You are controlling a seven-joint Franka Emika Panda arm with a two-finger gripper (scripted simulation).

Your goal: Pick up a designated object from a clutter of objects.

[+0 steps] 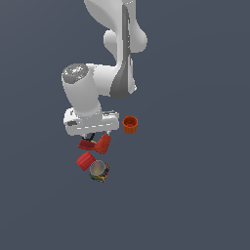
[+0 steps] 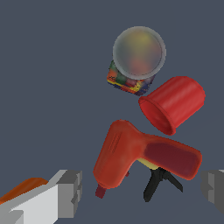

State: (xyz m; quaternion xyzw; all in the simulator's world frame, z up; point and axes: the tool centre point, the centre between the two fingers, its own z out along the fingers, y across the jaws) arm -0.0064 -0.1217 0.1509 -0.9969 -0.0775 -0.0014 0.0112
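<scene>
The small black and dark red item [image 2: 164, 173] lies between the gripper's [image 2: 144, 188] wide-open fingers, which hold nothing. The bright red drill-shaped item [image 2: 120, 155] touches it. In the exterior view, the red cylinder [image 1: 85, 160] and multicoloured can [image 1: 99, 171] sit at its six o'clock, the orange cup [image 1: 130, 125] at two.

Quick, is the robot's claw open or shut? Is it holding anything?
End effector: open, holding nothing. Its fingers stand wide apart on either side of the black-red item, not touching it.
</scene>
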